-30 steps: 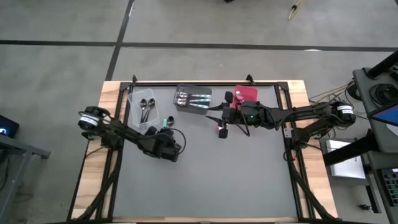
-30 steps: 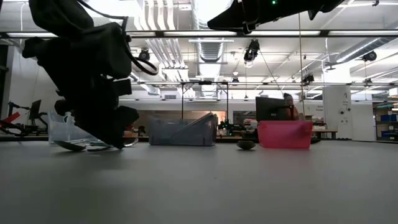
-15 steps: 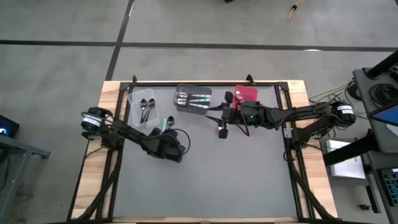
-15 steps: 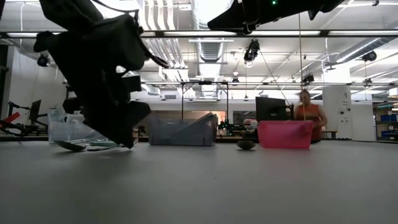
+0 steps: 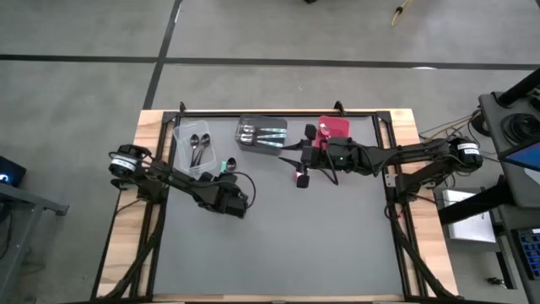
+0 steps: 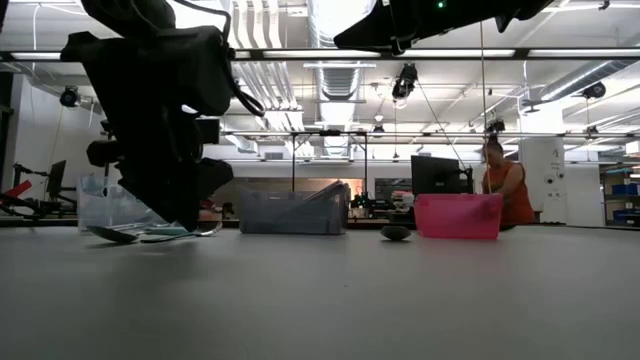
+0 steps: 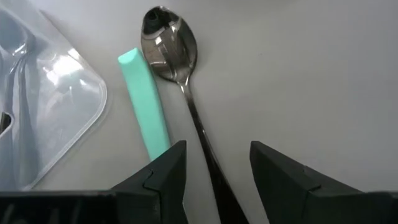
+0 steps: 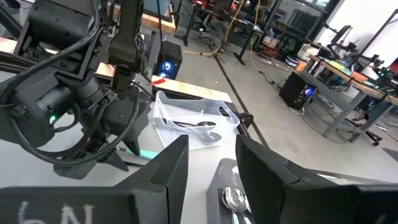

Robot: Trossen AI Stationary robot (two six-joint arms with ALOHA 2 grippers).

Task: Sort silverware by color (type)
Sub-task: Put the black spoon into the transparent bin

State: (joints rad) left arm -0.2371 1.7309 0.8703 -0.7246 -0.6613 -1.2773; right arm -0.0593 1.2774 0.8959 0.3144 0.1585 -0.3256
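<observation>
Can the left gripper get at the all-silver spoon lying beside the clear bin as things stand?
Probably yes. The left gripper has open fingers straddling the all-silver spoon handle on bare table. The teal handle alongside lies close and could get caught too.

The left gripper (image 7: 213,163) is hanging low over the table's left side, fingers parted and empty. The right gripper (image 8: 210,163) is hovering raised near the far centre, fingers apart.

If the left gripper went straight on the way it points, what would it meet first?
Probably the silver spoon: its handle runs between the open left gripper fingers. The teal handle lies just beside that line, with the clear bin off to the side. Height above the table is unclear.
</observation>
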